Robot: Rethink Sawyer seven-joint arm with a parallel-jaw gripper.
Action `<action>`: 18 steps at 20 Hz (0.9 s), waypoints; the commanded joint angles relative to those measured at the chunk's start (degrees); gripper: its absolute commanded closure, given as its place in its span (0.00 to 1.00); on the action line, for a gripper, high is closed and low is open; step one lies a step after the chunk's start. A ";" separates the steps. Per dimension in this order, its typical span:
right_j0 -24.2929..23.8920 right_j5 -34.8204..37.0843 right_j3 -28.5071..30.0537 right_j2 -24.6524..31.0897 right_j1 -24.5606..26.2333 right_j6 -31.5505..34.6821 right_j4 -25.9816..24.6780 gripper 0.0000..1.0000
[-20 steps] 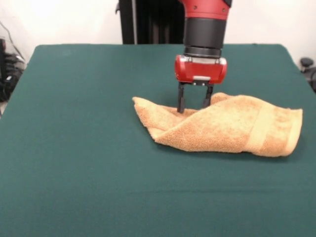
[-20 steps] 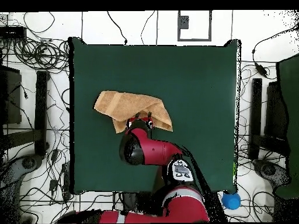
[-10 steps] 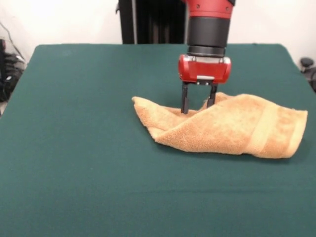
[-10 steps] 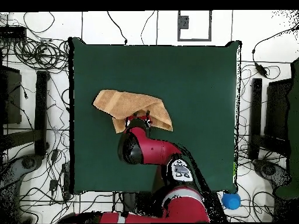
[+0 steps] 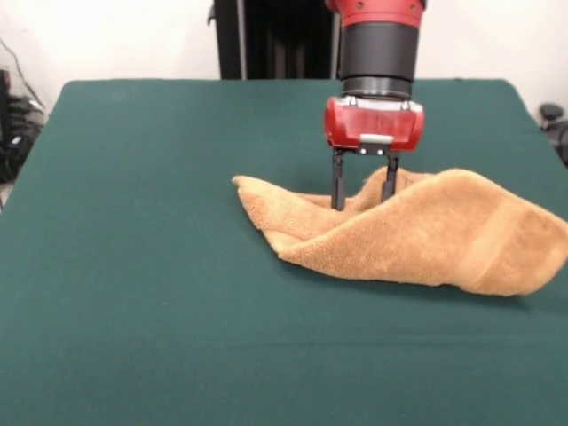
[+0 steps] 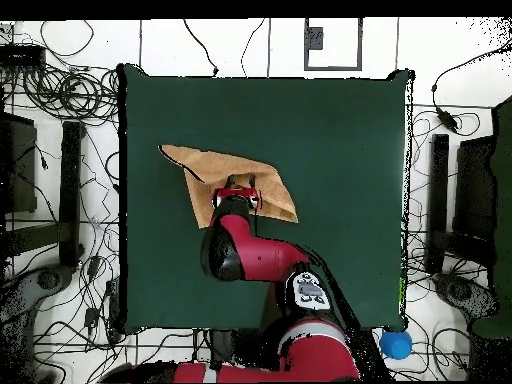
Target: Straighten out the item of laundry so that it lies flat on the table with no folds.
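The item of laundry [image 5: 426, 240] is an orange-tan terry towel, folded over itself right of the middle of the green table [image 5: 133, 266]. Its right end is raised and reaches the picture's right edge. My gripper [image 5: 362, 201] comes down at a slant onto the towel's far edge and is shut on a bunch of cloth there. The tips are hidden behind the front fold. In the overhead view the towel [image 6: 225, 165] spreads as a flattened triangle left of centre. There the gripper [image 6: 236, 192] sits over the towel's near edge.
The table [image 6: 330, 130] stretches well beyond the towel on every side. Cables and stands lie on the floor around it, and a blue ball [image 6: 396, 344] sits off its corner beside the robot's base.
The gripper has shifted right and toward the front camera with the towel. The towel's right end has lifted and stretched rightward, and its overhead outline has grown longer and thinner.
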 commanded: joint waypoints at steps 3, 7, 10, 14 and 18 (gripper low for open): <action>0.52 -7.36 0.75 7.81 5.97 18.38 1.37 0.00; -0.40 -7.16 0.42 8.39 6.01 18.05 0.11 0.00; -0.39 -7.49 0.59 8.39 5.96 17.96 0.11 0.00; -1.10 -7.73 -0.03 8.88 6.46 17.32 -1.10 0.00; -4.42 -4.82 -2.64 12.47 8.67 15.14 -8.26 0.00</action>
